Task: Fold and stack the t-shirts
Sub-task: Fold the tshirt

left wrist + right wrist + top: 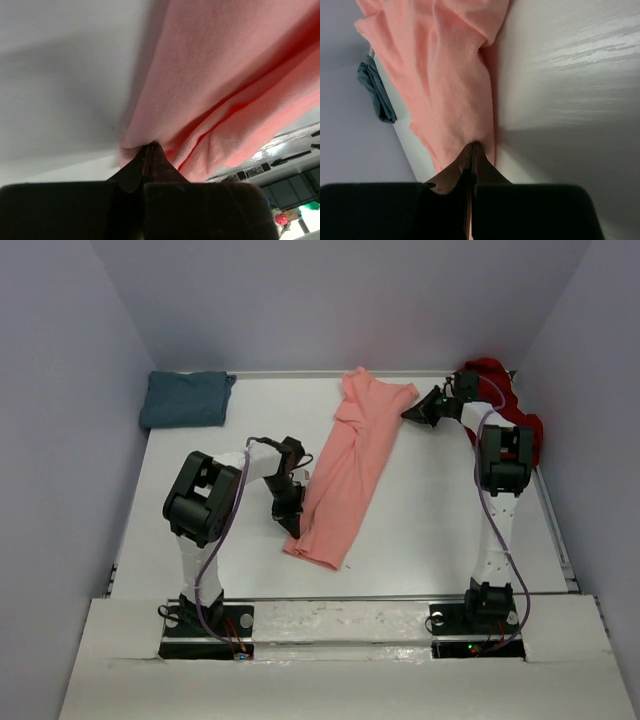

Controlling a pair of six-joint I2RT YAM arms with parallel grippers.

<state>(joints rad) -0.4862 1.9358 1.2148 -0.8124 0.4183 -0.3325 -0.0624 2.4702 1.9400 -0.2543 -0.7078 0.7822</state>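
A salmon-pink t-shirt (345,475) lies in a long narrow strip, running diagonally from the back centre toward the near left. My left gripper (293,525) is shut on its left edge near the lower end; in the left wrist view the closed tips (150,146) pinch the pink cloth (225,85). Over at the strip's far right corner, my right gripper (406,414) is shut on the fabric, tips (473,146) biting into the shirt (445,75). A teal t-shirt (185,398) lies folded at the back left, also seen as teal cloth (375,92). A dark red t-shirt (505,390) is bunched at the back right.
Grey walls enclose the white table (440,510) on three sides. The dark red shirt sits right behind the right arm's elbow (503,455). The left arm's bulky joint (205,498) stands over the table's left part.
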